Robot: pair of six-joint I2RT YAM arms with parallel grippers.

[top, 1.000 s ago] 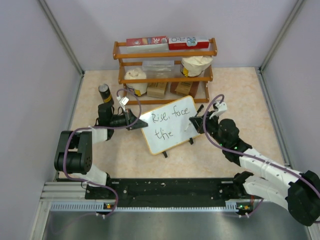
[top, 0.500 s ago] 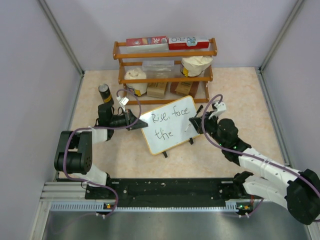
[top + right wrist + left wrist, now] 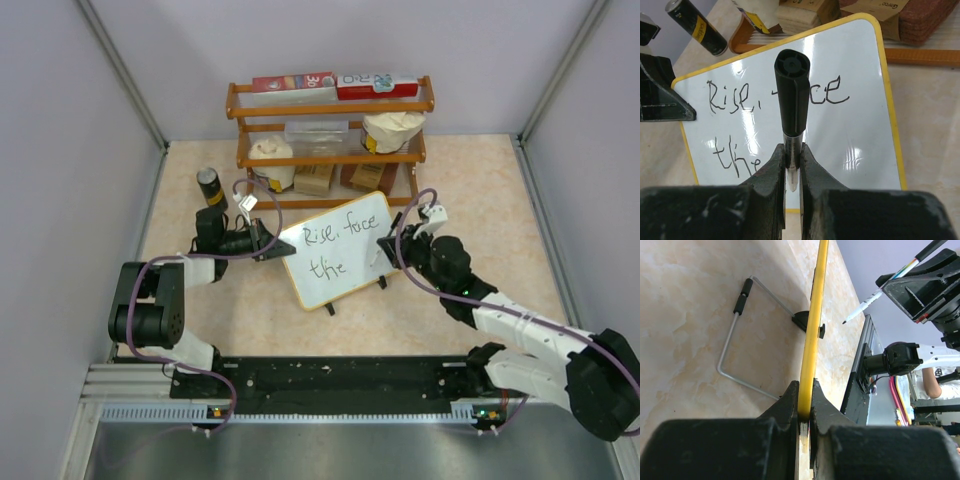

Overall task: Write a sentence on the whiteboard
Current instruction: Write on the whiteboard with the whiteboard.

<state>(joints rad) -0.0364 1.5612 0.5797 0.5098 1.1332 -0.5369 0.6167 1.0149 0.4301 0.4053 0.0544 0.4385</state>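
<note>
The whiteboard [image 3: 345, 268] stands tilted on the table's middle, and its yellowish frame [image 3: 813, 335] shows edge-on in the left wrist view. The sentence [image 3: 333, 245] on it reads "Rise, face" over "the" [image 3: 732, 155] in black script. My left gripper [image 3: 268, 241] is shut on the board's left edge, the frame pinched between its fingers [image 3: 804, 392]. My right gripper [image 3: 392, 249] is shut on a black-capped marker [image 3: 793, 95] in front of the board's right half. The marker [image 3: 875, 292] hangs with its tip a little off the board face.
A wooden shelf rack [image 3: 330, 140] with boxes and jars stands behind the board. A black can [image 3: 208, 186] stands at the back left. The board's wire stand [image 3: 735, 340] rests on the table behind it. Grey walls close in both sides.
My right gripper with the marker has moved only slightly. The left gripper and the board have not moved.
</note>
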